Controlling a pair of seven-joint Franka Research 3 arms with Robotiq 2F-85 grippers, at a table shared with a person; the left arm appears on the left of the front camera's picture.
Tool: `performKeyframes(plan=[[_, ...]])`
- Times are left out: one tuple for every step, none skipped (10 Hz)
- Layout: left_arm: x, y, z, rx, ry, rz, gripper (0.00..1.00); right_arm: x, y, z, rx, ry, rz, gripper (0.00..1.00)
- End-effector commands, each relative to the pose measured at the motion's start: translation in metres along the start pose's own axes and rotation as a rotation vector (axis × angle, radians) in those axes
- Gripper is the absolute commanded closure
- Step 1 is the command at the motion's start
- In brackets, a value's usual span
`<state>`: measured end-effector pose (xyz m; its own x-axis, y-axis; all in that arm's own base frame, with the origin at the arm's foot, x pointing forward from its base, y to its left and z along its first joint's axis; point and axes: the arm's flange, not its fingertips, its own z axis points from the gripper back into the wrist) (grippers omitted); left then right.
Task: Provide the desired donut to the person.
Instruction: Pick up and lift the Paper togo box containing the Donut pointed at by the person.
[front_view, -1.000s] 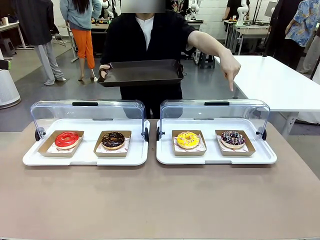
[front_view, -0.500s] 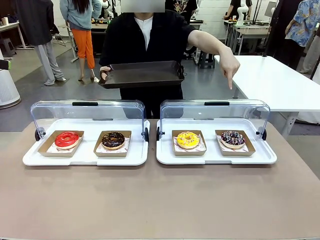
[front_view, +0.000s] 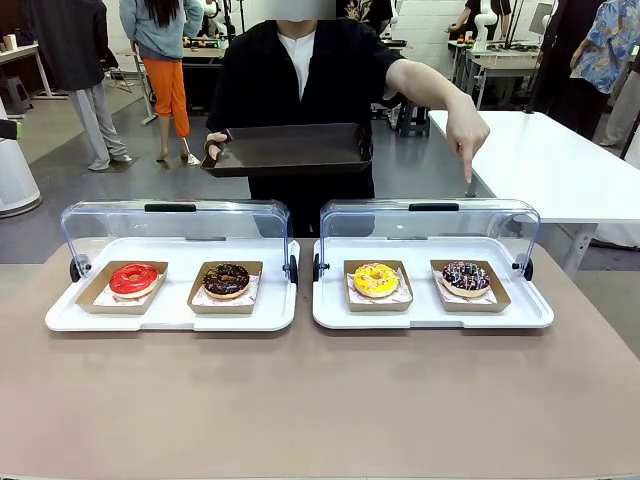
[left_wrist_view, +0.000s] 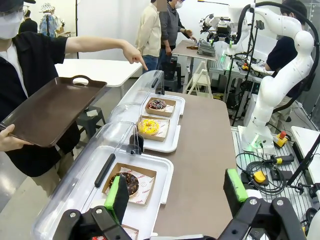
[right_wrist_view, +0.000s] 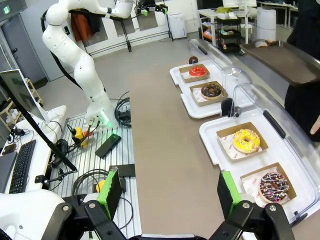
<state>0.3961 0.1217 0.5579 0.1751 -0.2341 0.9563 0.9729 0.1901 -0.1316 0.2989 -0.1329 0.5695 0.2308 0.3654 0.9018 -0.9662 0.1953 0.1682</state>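
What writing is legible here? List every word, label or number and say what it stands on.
No text reads clearly.
Red print on the white paper liner under the chocolate-glazed ring donut: too blurred to read.
Green wall sign: too small to read.

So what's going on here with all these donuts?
The person across the table holds a dark tray in one hand and points with the other hand down toward the sprinkled donut at the right end of the row of four. The left gripper and right gripper hang open, holding nothing, back from the donuts.
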Motion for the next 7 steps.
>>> performKeyframes(plan=[[0.001, 0.0, 0.0, -0.003, -0.01, -0.003, 0.0, 0.004, -0.005, -0.002, -0.04, 0.09, -0.027, 0.0], [0.001, 0.0, 0.0, -0.003, -0.01, -0.003, 0.0, 0.008, -0.009, -0.008, -0.062, 0.202, -0.039, 0.0], [0.001, 0.0, 0.0, -0.003, -0.01, -0.003, 0.0, 0.011, -0.013, -0.019, -0.055, 0.321, -0.043, 0.0], [0.001, 0.0, 0.0, -0.003, -0.01, -0.003, 0.0, 0.015, -0.016, -0.032, -0.057, 0.417, -0.047, 0.0], [0.001, 0.0, 0.0, -0.003, -0.01, -0.003, 0.0, 0.019, -0.018, -0.046, -0.071, 0.507, -0.039, 0.0], [0.001, 0.0, 0.0, -0.003, -0.01, -0.003, 0.0, 0.021, -0.019, -0.063, -0.072, 0.601, -0.012, 0.0], [0.001, 0.0, 0.0, -0.003, -0.01, -0.003, 0.0, 0.021, -0.024, -0.085, -0.073, 0.709, 0.014, 0.0]])
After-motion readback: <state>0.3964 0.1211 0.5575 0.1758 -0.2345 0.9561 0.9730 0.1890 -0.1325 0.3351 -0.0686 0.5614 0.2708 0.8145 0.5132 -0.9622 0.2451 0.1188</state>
